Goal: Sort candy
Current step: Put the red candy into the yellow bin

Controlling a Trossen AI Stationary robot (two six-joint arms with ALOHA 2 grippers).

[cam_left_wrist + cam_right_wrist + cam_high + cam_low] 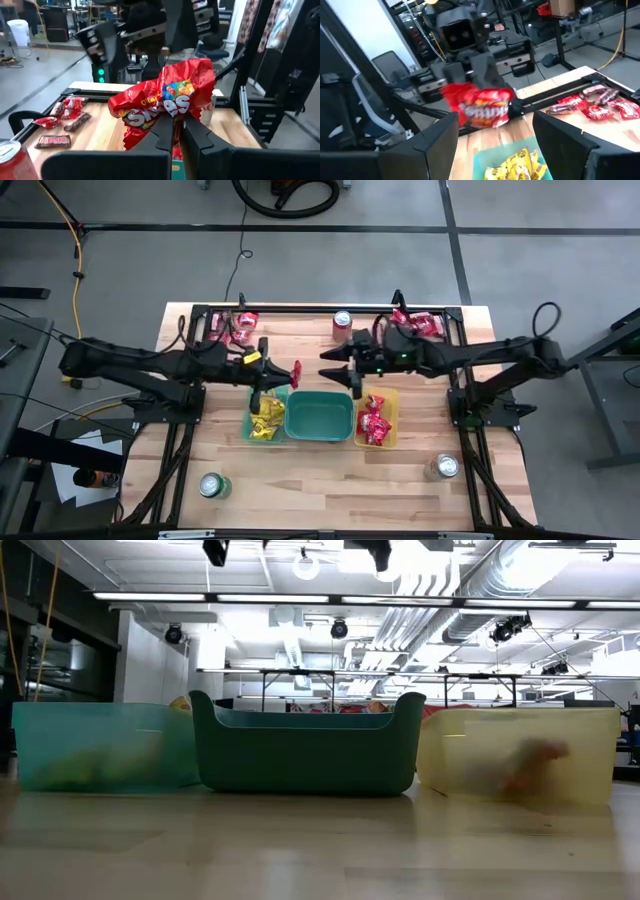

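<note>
**Left pincer clamped on a red packet above the bins**

Left gripper, just left of centre in the overhead frame, was pinched tight on one red packet; in its own wrist picture the crumpled packet stood up from between the fingers. It hung over the gap between the teal bin and the green bin.

Right gripper, right of centre, faced it with jaws spread wide and nothing between them; the red packet sat just beyond its fingertips, apart from them.

From left to right along the table: a loose heap of red and brown candy at the upper left of the tabletop, too bunched to count; yellow packets in the teal bin, several, not countable; the green bin, with no candy showing in it; red packets in the yellow bin, a few; and another heap of red candy at the upper right.

Three bins in a row. Three drink cans: a green one lower left, a red one upper centre, a silver one lower right.
</note>
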